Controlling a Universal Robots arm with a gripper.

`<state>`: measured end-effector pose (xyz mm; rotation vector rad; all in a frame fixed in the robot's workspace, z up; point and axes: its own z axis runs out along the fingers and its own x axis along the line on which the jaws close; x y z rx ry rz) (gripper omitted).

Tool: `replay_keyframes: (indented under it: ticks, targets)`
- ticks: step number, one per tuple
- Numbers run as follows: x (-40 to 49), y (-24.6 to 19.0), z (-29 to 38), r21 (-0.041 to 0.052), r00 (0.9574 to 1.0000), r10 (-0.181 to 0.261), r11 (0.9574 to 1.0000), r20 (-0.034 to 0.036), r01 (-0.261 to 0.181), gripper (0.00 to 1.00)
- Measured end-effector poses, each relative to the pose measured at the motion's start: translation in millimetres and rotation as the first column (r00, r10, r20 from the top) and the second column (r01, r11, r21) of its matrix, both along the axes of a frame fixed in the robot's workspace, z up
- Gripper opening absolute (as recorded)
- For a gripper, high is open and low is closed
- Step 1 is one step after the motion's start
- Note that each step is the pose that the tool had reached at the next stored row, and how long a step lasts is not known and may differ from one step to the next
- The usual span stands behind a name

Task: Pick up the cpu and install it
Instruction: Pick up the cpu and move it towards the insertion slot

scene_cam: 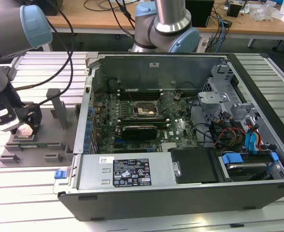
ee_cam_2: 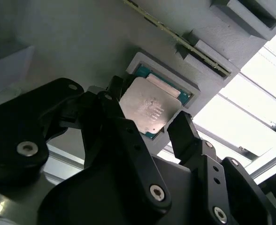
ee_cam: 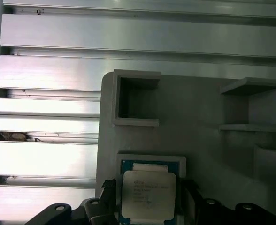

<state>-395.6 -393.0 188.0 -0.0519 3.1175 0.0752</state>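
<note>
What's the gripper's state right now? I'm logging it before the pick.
Gripper: open, holding nothing; fingers sit either side of the cpu, which lies in its pocket in the grey fixture.

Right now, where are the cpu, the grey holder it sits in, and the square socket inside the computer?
cpu (ee_cam_2: 149, 107), second wrist view, middle of its metal top plate.
grey holder (ee_cam: 199, 108), first wrist view, its bare flat face.
square socket (scene_cam: 146, 112), exterior view, its middle, inside the rim.
</note>
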Motion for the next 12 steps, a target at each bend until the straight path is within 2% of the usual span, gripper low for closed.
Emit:
replay_keyframes:
  ticks: [4, 5, 7, 12]
  targets:
    - [0.0, 0.0, -0.1, 0.0000, 1.0000, 0.000, 1.0000, 0.0001, 0.000, 0.65]
    - [0.0, 0.0, -0.1, 0.0000, 1.0000, 0.000, 1.0000, 0.0000, 0.000, 0.57]
    - [0.1, 0.0, 2.1, 0.0002, 1.0000, 0.000, 1.0000, 0.0003, 0.000, 0.57]
    - [0.0, 0.0, 1.7, 0.0000, 1.0000, 0.000, 1.0000, 0.0000, 0.000, 0.57]
